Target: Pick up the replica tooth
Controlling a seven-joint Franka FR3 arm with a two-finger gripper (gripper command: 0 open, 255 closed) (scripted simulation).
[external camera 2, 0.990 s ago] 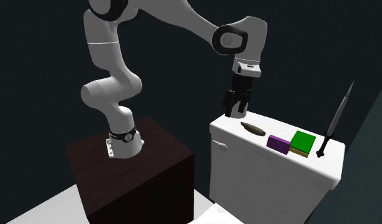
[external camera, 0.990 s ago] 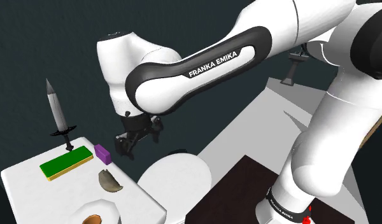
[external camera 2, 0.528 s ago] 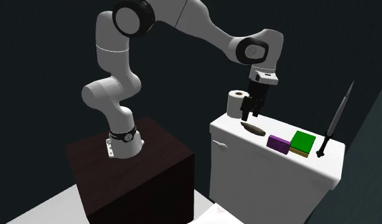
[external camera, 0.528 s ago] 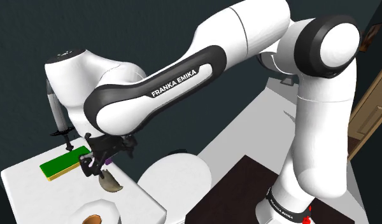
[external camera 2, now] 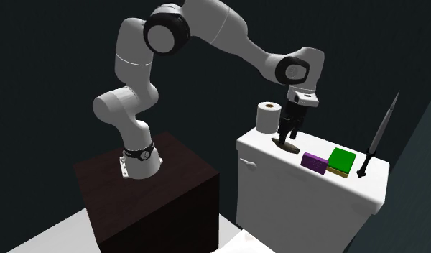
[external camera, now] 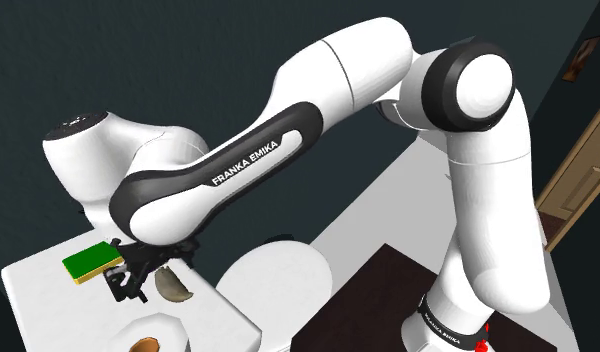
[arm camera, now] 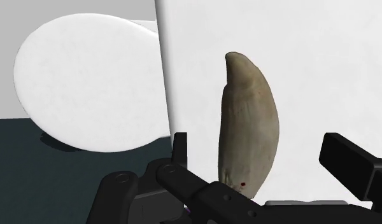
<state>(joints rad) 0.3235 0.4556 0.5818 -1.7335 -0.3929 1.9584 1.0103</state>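
Wrist view: the curved brownish tooth lies flat on the white tank top, and the gripper hangs low over it, its black fingers spread wide with one on either side of the tooth and neither touching it. On the second exterior view's left of the purple block, the tooth is not yet grasped. The approach looks finished; a final descent, the squeeze and the lift appear to remain.

Tooth on tank lid w/ tool just over it — block beside.
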